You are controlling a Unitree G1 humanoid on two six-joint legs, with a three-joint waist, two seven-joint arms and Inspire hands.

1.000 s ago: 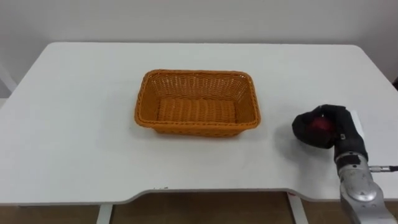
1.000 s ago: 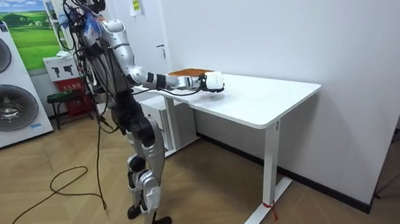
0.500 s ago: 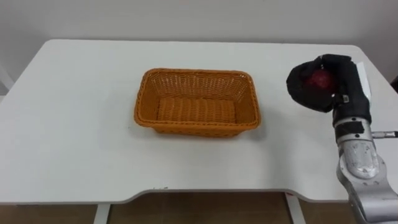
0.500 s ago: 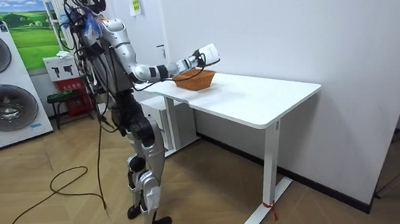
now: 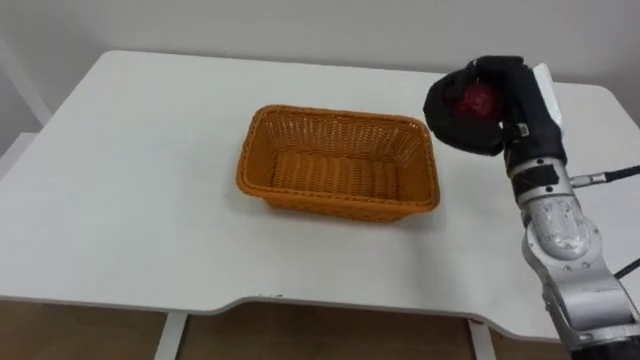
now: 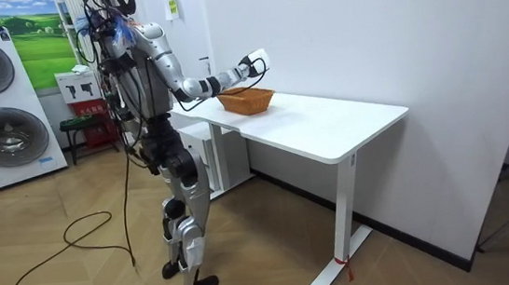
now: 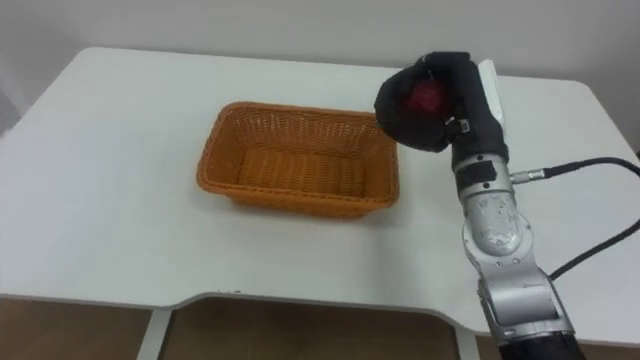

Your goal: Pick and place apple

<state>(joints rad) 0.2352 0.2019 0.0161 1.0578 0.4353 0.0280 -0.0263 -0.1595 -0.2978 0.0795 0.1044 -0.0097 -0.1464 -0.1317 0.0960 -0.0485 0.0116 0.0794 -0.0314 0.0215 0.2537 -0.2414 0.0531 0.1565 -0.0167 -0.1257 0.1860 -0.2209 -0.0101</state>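
On the white flat-topped bench (image 5: 130, 200), centre: orange rectangular woven wicker basket (image 5: 335, 205), upright, nothing inside.
Right robot hand (image 5: 510, 110): dark-gloved, at 2 o'clock from the basket's centre, beside the far right corner of the rim. The room view shows it raised above rim height.
Robot hand state: fingers curled tightly round the small round red apple (image 5: 478, 100). Only a patch of red shows between them.
Apple location: enclosed in the right robot hand, off the bench and not yet over the basket's floor.
Robot stance: upright at the bench's near edge, right arm extended forward.
Step in hand: judged to be the carry. Pick-up appears complete; placement is not yet done.
Next move calls for: travel toward 8 o'clock until the apple sits over the middle of the basket's floor. Then lower it inside the rim and open the fingers close to the weave.
Caution: keep the knuckles above the rim during travel. A snag on the light wicker wall would likely shift the basket. A release from height may let the apple bounce or roll.
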